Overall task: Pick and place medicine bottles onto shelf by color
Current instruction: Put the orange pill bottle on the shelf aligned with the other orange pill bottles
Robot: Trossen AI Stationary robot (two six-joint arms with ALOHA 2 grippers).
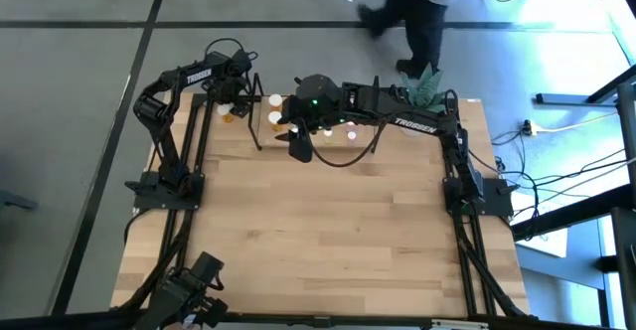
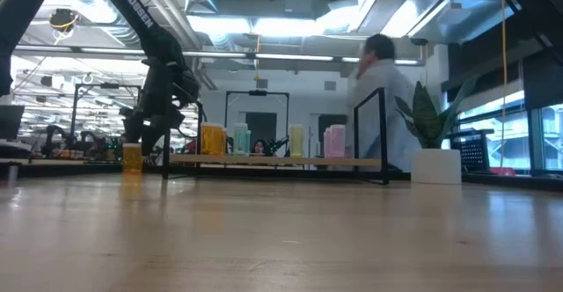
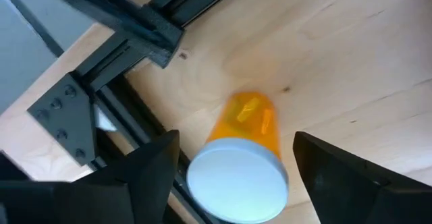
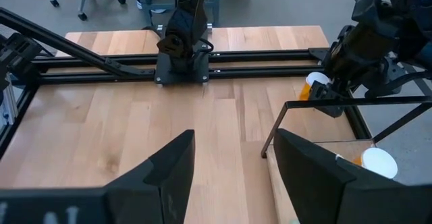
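**A:** What is sitting where, starting big?

**B:** The table [image 1: 328,231] is carrying the shelf [image 2: 281,161] along its far edge, with orange, greenish, yellowish and pink medicine bottles [image 2: 212,140] standing in a row on the board. The right gripper [image 4: 233,160] is hanging over the shelf's middle with its jaws parted and nothing between them.

**A:** And the step in hand?

**B:** A pick. The left gripper [image 3: 233,163] is straddling an orange bottle [image 3: 241,158] standing on the table just off the shelf's left end. Its fingers [image 3: 145,166] are flanking the white cap, gaps showing on both sides, so nothing is being held.

**A:** What is the next move calling for?

**B:** I judge closing squarely on the bottle, lifting straight up, then carrying it to the orange group without clipping the black end loop.
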